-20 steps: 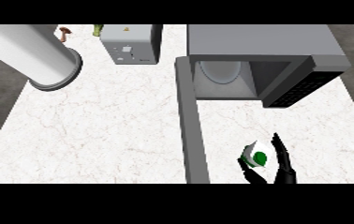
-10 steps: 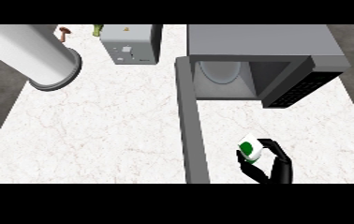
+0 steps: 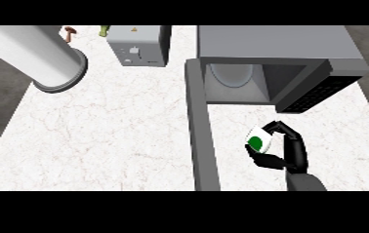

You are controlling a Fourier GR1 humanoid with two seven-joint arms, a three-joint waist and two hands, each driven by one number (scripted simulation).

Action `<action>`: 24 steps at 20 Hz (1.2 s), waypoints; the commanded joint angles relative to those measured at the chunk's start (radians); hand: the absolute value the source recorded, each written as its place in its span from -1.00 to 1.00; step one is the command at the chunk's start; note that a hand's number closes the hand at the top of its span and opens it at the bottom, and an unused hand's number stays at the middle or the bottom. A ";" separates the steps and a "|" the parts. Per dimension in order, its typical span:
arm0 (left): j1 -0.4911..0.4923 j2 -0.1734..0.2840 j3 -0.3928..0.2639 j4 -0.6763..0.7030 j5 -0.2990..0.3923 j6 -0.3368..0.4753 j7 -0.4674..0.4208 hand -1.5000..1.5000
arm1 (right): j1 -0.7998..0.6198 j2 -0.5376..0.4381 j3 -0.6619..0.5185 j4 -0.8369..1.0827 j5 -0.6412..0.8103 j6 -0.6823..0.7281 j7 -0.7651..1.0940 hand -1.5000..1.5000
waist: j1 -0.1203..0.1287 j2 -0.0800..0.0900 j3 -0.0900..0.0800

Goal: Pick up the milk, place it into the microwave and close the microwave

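The milk (image 3: pixel 258 140) is a small white carton with a green round mark, held just in front of the open microwave (image 3: pixel 274 42), below its cavity. My right hand (image 3: pixel 287 153) comes in from the lower right and is shut on the carton, fingers over its top and thumb beneath. The microwave's door (image 3: pixel 200 129) stands open, reaching toward me as a long grey bar left of the carton. A pale turntable (image 3: pixel 234 73) shows inside the cavity. My left hand is out of sight.
A grey toaster (image 3: pixel 137 47) stands at the back, left of the microwave. A large light cylinder (image 3: pixel 43 56) fills the upper left corner. Small brown (image 3: pixel 69 31) and green (image 3: pixel 104 30) items sit at the back edge. White marble counter (image 3: pixel 108 139) spreads left of the door.
My right hand's fingers, straight beside the carton a second ago, have curled round it. Hand and milk have moved a little up the view, toward the microwave's opening.
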 commanded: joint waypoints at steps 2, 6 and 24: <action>0.012 -0.011 -0.013 -0.028 -0.011 -0.008 0.014 -1.00 | -0.104 -0.079 0.027 0.052 -0.026 0.279 0.011 1.00 | 0.002 0.001 0.001; -0.031 0.035 0.031 0.055 0.027 -0.005 -0.002 -1.00 | -0.151 -0.056 0.029 -0.008 -0.053 0.333 0.072 1.00 | -0.010 -0.002 -0.001; -0.015 0.006 0.097 0.112 0.026 -0.097 -0.021 -1.00 | -0.370 0.068 0.048 -0.173 0.152 -0.006 0.459 1.00 | -0.005 0.000 -0.001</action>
